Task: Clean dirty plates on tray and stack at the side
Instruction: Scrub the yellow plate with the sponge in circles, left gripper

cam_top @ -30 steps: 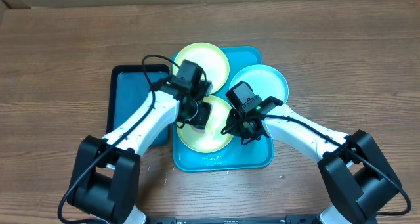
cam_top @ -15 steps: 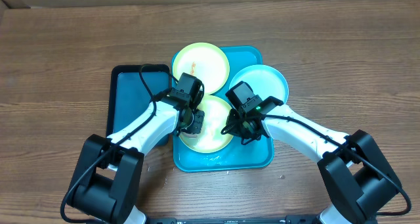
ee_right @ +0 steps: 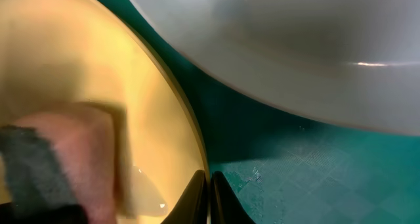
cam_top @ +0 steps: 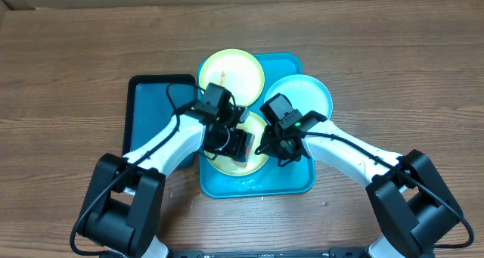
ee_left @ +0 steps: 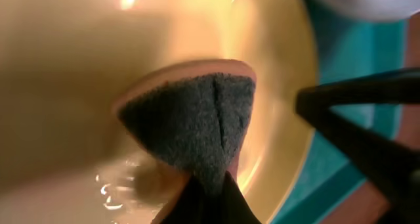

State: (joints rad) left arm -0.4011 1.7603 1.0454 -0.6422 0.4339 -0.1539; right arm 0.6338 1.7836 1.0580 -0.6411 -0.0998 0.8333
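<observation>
The teal tray (cam_top: 291, 178) holds three plates. The front pale yellow plate (cam_top: 257, 161) lies under both grippers. My left gripper (cam_top: 236, 143) is shut on a sponge (ee_left: 190, 115), whose pink face presses on that plate (ee_left: 72, 60), with wet streaks beside it. My right gripper (ee_right: 209, 188) is shut on the rim of the same plate (ee_right: 98, 73) at its right edge. A second yellow plate (cam_top: 234, 67) with a small orange smear sits at the back. The light blue plate (cam_top: 306, 91) rests at the right, its edge overhanging the tray (ee_right: 308, 171).
A dark navy tray (cam_top: 151, 110) lies just left of the teal one, under my left arm. Bare wooden table (cam_top: 393, 76) surrounds both trays. A few water drops dot the wood near the teal tray's front edge.
My left gripper drew the sponge toward the plate's left side, then swept it right and nearer across the front plate. The right gripper held still on the rim.
</observation>
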